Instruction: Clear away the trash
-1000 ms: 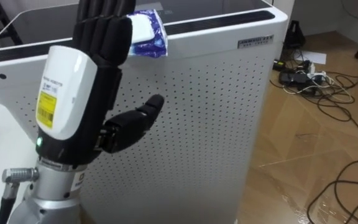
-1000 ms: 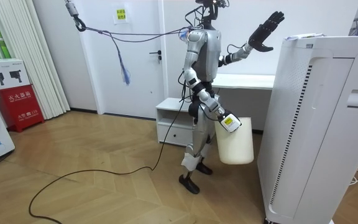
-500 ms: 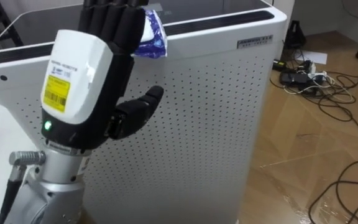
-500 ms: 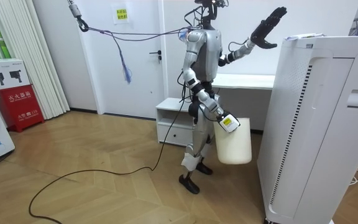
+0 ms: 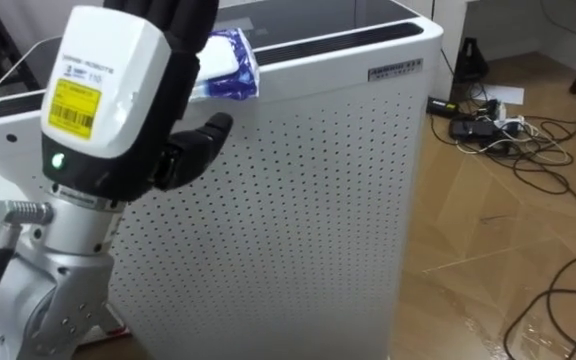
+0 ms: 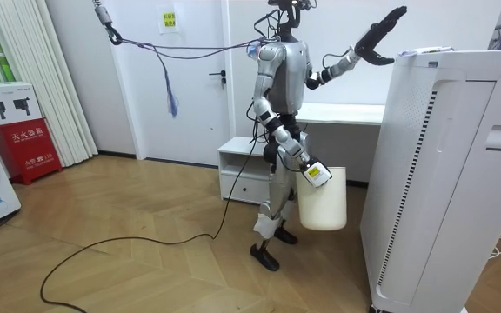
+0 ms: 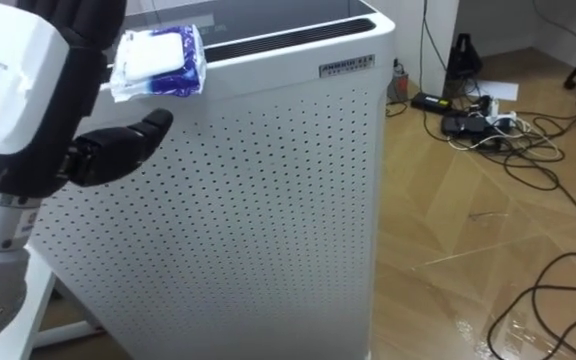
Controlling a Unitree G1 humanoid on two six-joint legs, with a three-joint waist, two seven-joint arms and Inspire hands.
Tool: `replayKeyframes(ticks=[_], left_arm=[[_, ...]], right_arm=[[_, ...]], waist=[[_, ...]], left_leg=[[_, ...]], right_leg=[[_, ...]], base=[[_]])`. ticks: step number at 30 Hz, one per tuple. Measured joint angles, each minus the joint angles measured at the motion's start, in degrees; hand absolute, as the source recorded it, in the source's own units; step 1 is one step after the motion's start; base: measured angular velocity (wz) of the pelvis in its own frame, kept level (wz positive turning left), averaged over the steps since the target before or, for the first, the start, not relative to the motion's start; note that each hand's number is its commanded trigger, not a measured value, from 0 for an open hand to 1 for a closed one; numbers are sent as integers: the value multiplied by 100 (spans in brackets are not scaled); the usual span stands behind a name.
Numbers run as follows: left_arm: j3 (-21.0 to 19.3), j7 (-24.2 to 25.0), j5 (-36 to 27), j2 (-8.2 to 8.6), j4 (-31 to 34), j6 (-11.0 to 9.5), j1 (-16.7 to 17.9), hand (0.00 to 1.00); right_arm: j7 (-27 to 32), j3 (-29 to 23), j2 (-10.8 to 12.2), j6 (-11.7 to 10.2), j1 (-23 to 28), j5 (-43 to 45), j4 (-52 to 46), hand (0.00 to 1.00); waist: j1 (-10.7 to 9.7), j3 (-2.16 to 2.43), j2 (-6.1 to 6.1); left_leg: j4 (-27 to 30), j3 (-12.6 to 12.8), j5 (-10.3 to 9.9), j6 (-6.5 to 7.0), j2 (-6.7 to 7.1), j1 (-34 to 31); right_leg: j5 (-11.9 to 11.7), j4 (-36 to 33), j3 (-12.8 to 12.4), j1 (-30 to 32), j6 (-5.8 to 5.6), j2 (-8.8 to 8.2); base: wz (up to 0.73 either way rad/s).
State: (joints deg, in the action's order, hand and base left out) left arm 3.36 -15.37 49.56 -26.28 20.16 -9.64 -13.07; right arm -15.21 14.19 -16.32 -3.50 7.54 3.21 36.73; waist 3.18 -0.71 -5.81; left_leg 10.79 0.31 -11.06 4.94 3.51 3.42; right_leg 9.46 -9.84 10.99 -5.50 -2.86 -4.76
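Observation:
A crumpled blue and white wrapper (image 5: 224,68) lies at the near top edge of a tall white perforated appliance (image 5: 298,200). My left hand (image 5: 108,95) is raised in front of it, open, its dark fingers straight and reaching up beside the wrapper, the thumb (image 5: 200,142) spread out just below it. From the right eye the wrapper (image 7: 158,60) shows whole, right of the hand (image 7: 18,90). In the room view the left hand (image 6: 381,35) is stretched high toward the appliance top, and my right hand (image 6: 317,174) hangs low, holding a white bin (image 6: 324,202) at its rim.
I stand upright close to the appliance (image 6: 442,174), with a low white cabinet (image 6: 246,169) behind me. On the wooden floor right of the appliance lie tangled cables and a power strip (image 5: 488,120).
My left hand has risen and reached further toward the appliance top, still open. The bin has swung slightly toward my legs. The eye view has shifted a little.

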Motion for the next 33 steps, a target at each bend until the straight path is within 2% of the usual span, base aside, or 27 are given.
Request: replayKeyframes(ticks=[5,8,10,15,17,21,23,25,30,33], left_arm=[[1,272,-20,-2,-254,177,-11,0],[0,384,-36,-2,-645,276,-142,0],[0,499,-43,-2,-933,430,-235,0],[-4,668,-58,-2,-1000,514,-240,0],[-4,782,-59,-2,-1047,611,-240,0],[-4,965,-67,-2,-1291,772,-240,0],[-4,970,-97,-2,-1317,792,-246,59],[-4,1002,-167,-2,-1359,838,-246,100],[-35,1127,-168,-2,-1352,952,-252,100],[-132,1125,-404,-1,-1333,956,-289,100]], right_arm=[[5,2,-24,76,0,23,-91,100],[5,1,-78,101,-25,92,-206,100],[8,-23,-104,102,-57,138,-206,100],[18,-43,-157,115,-50,154,-206,100],[15,-42,-158,127,-49,155,-206,100],[9,-38,-159,278,-50,154,-207,100],[11,-37,-169,337,-50,166,-206,100],[19,-37,-187,412,-50,238,-206,100],[67,-37,-194,511,-45,387,-206,100],[73,-36,-193,555,-45,505,-206,100]], waist=[[-31,3,-29],[-21,3,-41],[-16,4,-43],[-26,4,-42],[-41,4,-45],[-95,9,-63],[-116,9,-71],[-114,13,-81],[-120,35,-113],[-110,49,-135]], left_leg=[[6,28,1,1,4,8],[4,83,1,1,1,19],[5,105,1,1,0,23],[5,106,1,1,-1,23],[6,111,1,1,-8,14],[8,131,0,1,-19,-6],[8,137,0,1,-22,-3],[6,162,1,1,-20,-23],[50,201,2,2,-24,-65],[56,214,2,1,-35,-58]], right_leg=[[0,19,2,3,0,-5],[1,21,-29,3,-1,-7],[1,24,-80,7,-1,-5],[1,17,-87,6,-1,-5],[1,7,-99,21,0,2],[0,-33,-147,68,0,13],[0,-93,-160,97,0,12],[1,-99,-164,109,0,11],[0,-119,-177,161,0,12],[1,-175,-227,163,1,18]], base=[[1],[-3],[-5],[0],[-2],[-3],[-2],[-6],[-1],[-1]])
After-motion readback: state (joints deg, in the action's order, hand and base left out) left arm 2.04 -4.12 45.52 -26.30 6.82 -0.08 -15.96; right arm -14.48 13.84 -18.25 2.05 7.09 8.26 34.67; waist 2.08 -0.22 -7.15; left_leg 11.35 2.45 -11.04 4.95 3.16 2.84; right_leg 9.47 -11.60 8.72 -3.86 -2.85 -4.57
